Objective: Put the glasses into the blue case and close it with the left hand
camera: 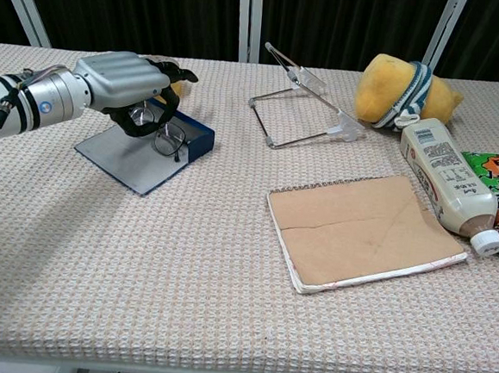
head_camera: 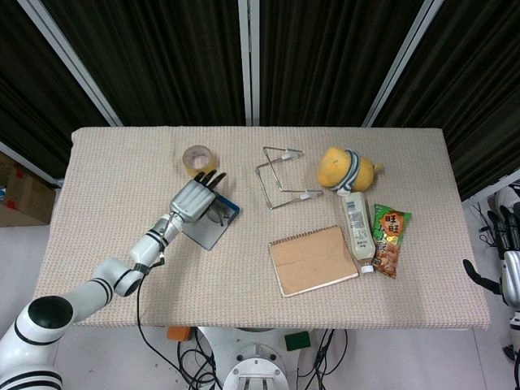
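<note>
The left hand (camera: 128,86) hangs over the open blue case (camera: 144,151), fingers curled round the glasses (camera: 168,139) — the frames dangle just under its fingertips, lenses low over the case's inner floor, near the raised blue wall on the side away from the wrist. Whether they already touch the floor cannot be told. The case lies flat directly beneath the hand, its long axis running slantwise across the counter (camera: 180,302), from below the wrist out past the fingertips. The right hand (head_camera: 508,260) hangs off the far right edge, holding nothing, fingers apart, well away from the work, so the left is plainly the nearer. A roll of tape (head_camera: 199,159) sits just beyond the fingertips and a wire stand (camera: 304,100) stands off to the hand's right. The stretch of counter on the wrist side of the case lies bare — probably room enough to swing the lid shut once the glasses are let go.
</note>
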